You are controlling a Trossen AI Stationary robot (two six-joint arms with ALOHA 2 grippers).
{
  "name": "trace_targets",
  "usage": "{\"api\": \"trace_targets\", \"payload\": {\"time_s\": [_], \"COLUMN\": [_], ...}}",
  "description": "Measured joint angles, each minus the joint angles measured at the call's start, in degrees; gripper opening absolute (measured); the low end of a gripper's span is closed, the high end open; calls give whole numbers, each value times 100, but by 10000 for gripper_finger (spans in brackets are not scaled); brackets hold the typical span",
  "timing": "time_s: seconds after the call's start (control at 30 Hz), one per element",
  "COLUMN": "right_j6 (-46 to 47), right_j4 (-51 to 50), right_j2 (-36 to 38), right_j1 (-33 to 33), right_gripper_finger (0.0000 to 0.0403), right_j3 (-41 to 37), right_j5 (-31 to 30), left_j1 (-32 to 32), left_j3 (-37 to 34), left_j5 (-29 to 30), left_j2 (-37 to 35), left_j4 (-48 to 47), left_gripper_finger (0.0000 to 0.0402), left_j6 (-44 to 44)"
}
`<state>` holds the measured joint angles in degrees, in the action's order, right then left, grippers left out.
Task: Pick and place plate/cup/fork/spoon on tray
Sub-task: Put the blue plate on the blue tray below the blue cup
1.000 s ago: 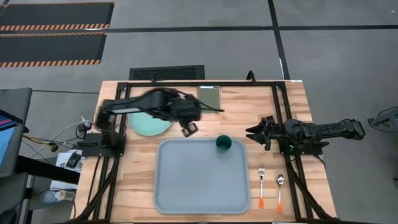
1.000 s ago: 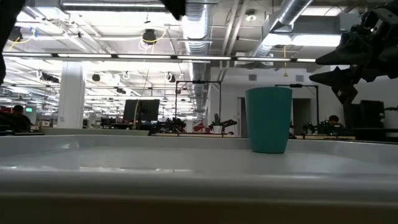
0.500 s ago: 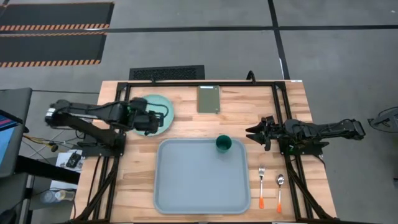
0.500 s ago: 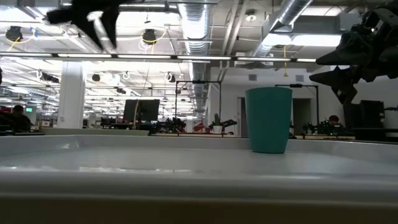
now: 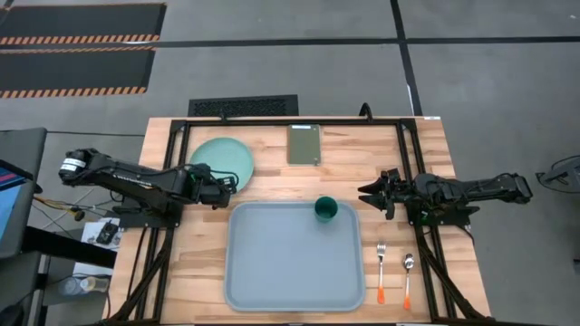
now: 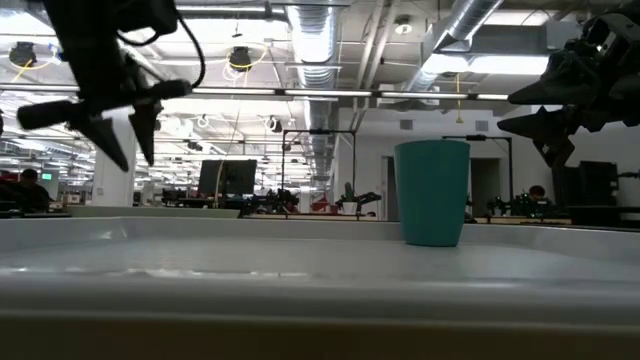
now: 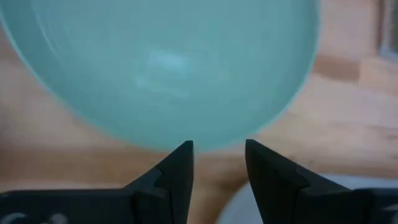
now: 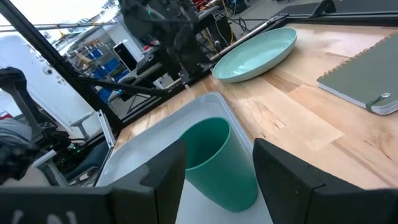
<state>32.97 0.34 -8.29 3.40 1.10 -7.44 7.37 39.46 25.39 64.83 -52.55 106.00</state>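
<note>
The pale mint plate (image 5: 222, 158) lies flat on the table at the far left, and it also shows in the left wrist view (image 7: 161, 62). My left gripper (image 5: 233, 185) is open and hovers over the plate's near rim, its fingers (image 7: 177, 165) pointing at that rim. The teal cup (image 5: 326, 209) stands upright in the far right corner of the grey-blue tray (image 5: 272, 272). My right gripper (image 5: 369, 192) is open, level, just right of the cup (image 8: 217, 162), apart from it. The fork (image 5: 381, 271) and the spoon (image 5: 408, 276) lie on the table right of the tray.
An olive-green rectangular slab (image 5: 304, 144) lies at the table's far edge, between the plate and the right arm. A black frame rail (image 5: 412, 163) runs along the table's sides. Bare wood (image 5: 272, 186) shows between the plate and the tray.
My left gripper has swung from above the tray's far left corner toward the table's left edge and has come down. It now hangs low over the plate's near rim. My right arm, the cup and the cutlery have kept still.
</note>
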Motion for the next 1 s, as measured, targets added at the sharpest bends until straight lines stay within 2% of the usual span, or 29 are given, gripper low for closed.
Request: {"api": "trace_targets", "payload": {"time_s": [0.13, 0.33, 0.43, 0.57, 0.73, 0.87, 1.0], "right_j6": [-26, -46, -52, -122, -193, -197, -199], "right_j4": [-2, -4, -4, -4, -7, -7, -7], "right_j2": [0, 0, 0, 0, 0, 0, 0], "right_j1": [0, 0, 0, 0, 0, 0, 0], "right_gripper_finger": [214, 214, 214, 214, 214, 214, 214], "right_j3": [0, 0, 0, 0, 0, 0, 0], "right_j5": [2, 0, 2, 1, 2, 2, 0], "left_j1": [314, 733, 742, 730, 711, 709, 598], "left_j3": [-307, -466, -522, -522, -517, -517, -517], "left_j5": [-221, 206, 234, 488, 430, 537, 749], "left_j2": [11, 12, 12, 12, -6, -6, -6], "left_j4": [404, 416, 386, 500, 573, 639, 1053], "left_gripper_finger": [131, 131, 131, 131, 131, 131, 131], "left_j6": [842, 2155, 2396, 1217, 273, -934, -1189]}}
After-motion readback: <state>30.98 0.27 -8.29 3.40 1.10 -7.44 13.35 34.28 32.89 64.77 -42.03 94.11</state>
